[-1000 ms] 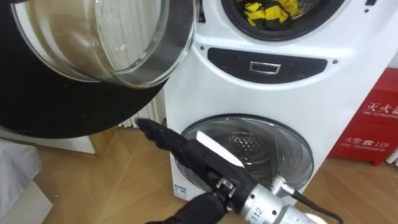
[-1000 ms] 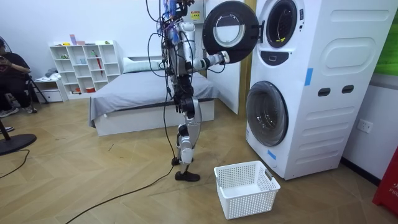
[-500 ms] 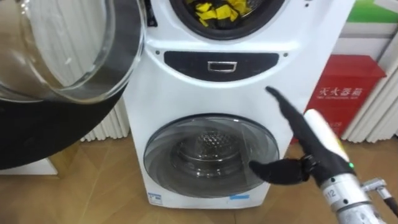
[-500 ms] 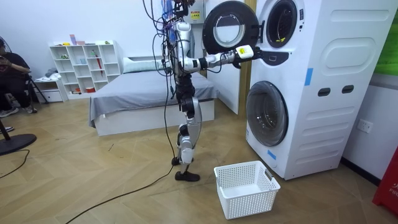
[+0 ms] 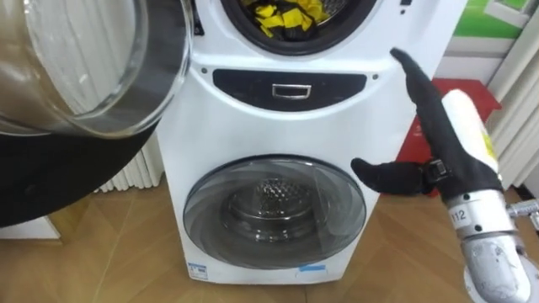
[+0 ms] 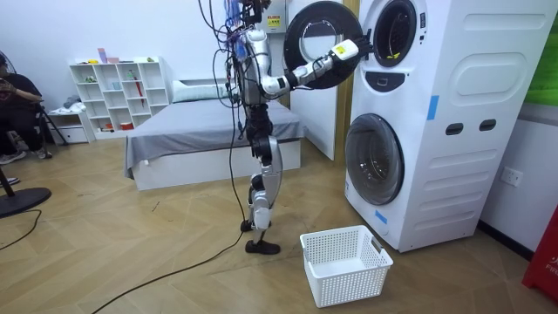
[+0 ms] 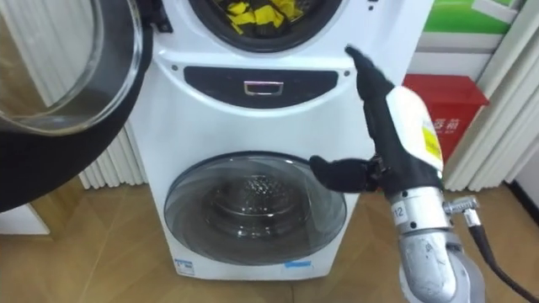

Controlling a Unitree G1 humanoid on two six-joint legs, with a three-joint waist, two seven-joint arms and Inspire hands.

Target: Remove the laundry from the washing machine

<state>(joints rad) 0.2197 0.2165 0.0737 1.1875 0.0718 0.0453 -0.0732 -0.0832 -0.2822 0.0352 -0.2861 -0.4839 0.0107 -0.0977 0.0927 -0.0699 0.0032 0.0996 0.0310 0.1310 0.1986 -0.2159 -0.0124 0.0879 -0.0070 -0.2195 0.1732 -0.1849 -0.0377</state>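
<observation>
The yellow clothes (image 5: 282, 15), bunched in the upper drum (image 5: 290, 48) at 12 o'clock, look light and floppy, so pinch a raised fold; the right hand (image 5: 444, 147), at 3 o'clock, has straight fingers and is empty.

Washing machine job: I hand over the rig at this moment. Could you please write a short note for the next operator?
Right hand: open, fingers straight, raised in front of the machine, below and right of the upper drum; it holds nothing.
Clothes: yellow and dark pieces, inside the upper drum.
Upper door: swung open to the robot's left. Lower door: shut.
Basket: on the floor before the machine.
Done: upper door open.
Left: reach into the drum, grasp the clothes, pull them out, probably into the basket.
</observation>
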